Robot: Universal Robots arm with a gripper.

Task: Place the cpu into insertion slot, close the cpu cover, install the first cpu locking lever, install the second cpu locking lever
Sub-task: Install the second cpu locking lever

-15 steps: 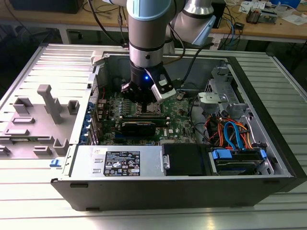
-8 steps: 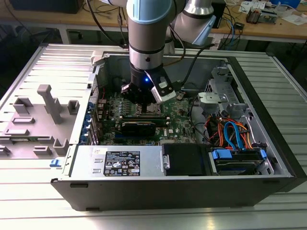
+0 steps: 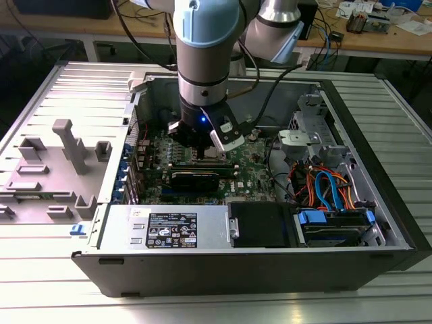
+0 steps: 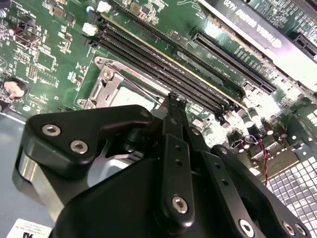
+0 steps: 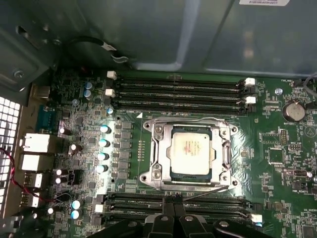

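Hovering with fingers pressed together and empty, your end effector (image 5: 173, 199) sits at the cpu cover's (image 5: 190, 125) six o'clock edge; press the lever (image 5: 210, 191) squarely.

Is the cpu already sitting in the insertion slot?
Yes. In the first wrist view the cpu lies flat in the insertion slot, with the cpu cover framing it.

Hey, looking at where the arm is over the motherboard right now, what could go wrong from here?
1. The gripper hangs just off the socket's edge, over the memory slots; a small drift could catch their white latches.
2. The cpu sits in the insertion slot with the cpu cover framing it; pressing unevenly there may strain the socket.
3. A thin wire lever lies by the fingertips and could slip or bend.
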